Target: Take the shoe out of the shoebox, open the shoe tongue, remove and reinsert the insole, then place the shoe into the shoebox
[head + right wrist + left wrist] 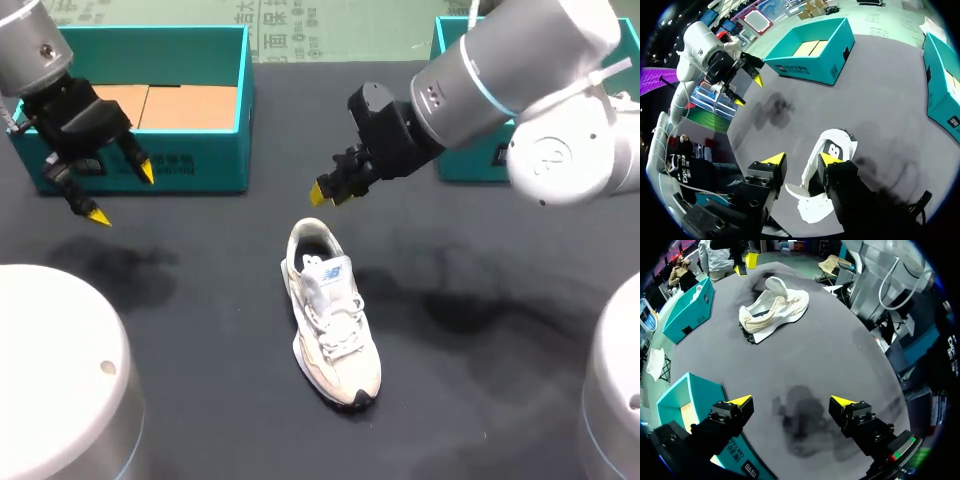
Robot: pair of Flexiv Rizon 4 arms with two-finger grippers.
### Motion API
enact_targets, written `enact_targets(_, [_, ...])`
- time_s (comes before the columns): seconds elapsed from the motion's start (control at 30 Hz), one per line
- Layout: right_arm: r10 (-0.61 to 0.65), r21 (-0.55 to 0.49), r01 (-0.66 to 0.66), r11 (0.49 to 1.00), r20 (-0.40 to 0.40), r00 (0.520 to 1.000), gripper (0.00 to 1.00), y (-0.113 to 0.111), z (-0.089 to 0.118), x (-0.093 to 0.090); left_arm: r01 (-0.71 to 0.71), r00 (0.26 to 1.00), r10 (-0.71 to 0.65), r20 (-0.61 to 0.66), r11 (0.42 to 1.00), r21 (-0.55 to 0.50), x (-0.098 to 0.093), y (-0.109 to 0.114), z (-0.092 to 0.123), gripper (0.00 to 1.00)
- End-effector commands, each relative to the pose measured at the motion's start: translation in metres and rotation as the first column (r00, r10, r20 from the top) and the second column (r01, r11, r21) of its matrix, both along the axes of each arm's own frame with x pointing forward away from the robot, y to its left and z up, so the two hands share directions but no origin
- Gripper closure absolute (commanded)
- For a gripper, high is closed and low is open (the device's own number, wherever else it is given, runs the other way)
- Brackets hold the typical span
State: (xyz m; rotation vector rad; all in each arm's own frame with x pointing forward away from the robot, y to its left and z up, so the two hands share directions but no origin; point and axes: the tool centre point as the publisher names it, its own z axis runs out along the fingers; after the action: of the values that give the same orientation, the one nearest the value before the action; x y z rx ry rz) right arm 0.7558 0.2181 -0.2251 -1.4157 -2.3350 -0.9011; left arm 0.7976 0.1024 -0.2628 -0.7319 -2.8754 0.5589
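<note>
Showing brown cardboard floor, shoebox (200,165); shoe (330,320) on table (200,340); left gripper (123,194), right gripper (332,194) both apart

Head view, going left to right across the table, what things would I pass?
teal shoebox → white shoe → second teal box, partly hidden behind the right arm

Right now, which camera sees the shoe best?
The head view: the whole shoe shows from above, uncovered. The left wrist view sees it far ahead, side on. In the right wrist view the right pincer hides part.
</note>
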Motion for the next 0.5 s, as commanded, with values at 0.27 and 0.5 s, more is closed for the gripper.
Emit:
enact_targets(0.27, [-0.148,-0.290,0.154,0.945,0.042,0.988,0.58,0.013,0.004,-0.002,0.028,1.000,-0.028,-0.010,1.000,0.008,0.013,0.020,0.008,0.00])
enact_targets(0.5, [-0.203,-0.368,0.209,0.906,0.054,0.978,0.60,0.018,0.002,-0.007,0.045,0.999,-0.045,-0.014,0.999,0.016,0.018,0.028,0.008,0.00])
